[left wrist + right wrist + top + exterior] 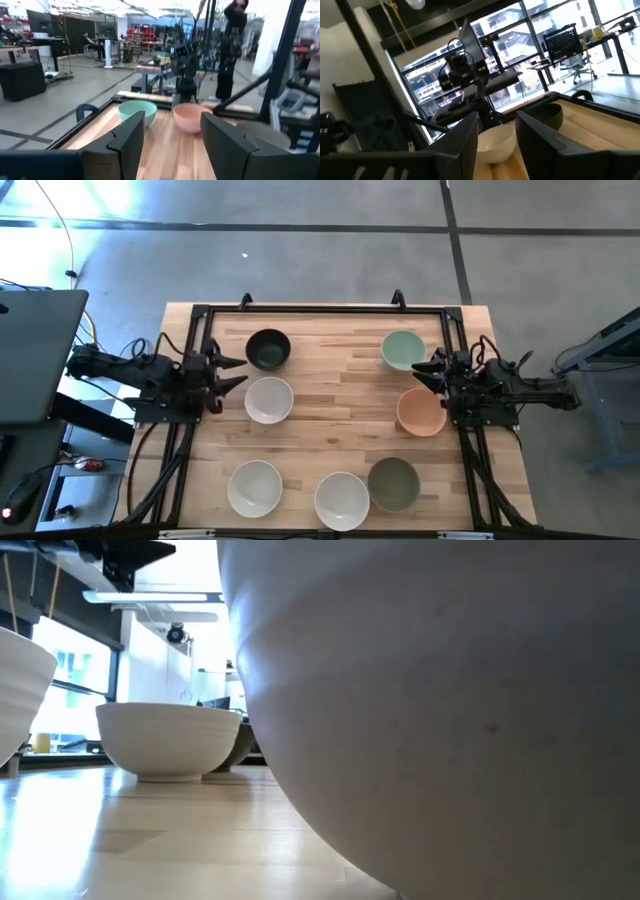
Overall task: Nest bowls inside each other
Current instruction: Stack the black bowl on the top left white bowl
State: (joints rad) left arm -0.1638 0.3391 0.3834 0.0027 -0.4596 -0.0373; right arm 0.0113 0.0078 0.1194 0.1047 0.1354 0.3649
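Right up against the low camera, a white bowl (430, 710) fills the whole right half of the frame, its curved wall blocking nearly everything behind it. Pull up to the overhead shot and that is the white bowl (342, 500) at bottom centre of the wooden table (330, 395), touching or just beside the olive-grey bowl (393, 484) at lower right. Another white bowl (254, 488) sits at lower left, standing alone. Up in the middle left, a third white bowl (268, 400) sits just below the black bowl (268, 350). Over on the right, the mint green bowl (403, 350) sits at upper right with the peach-orange bowl (421, 412) just beneath it. Seven bowls, none stacked, every one on the wood by itself. The left gripper (232, 373) waits at the left edge beside the black and white pair, fingers spread apart, nothing between them. The right gripper (426, 370) mirrors it at the right edge, between mint and peach, jaws parted and empty too.
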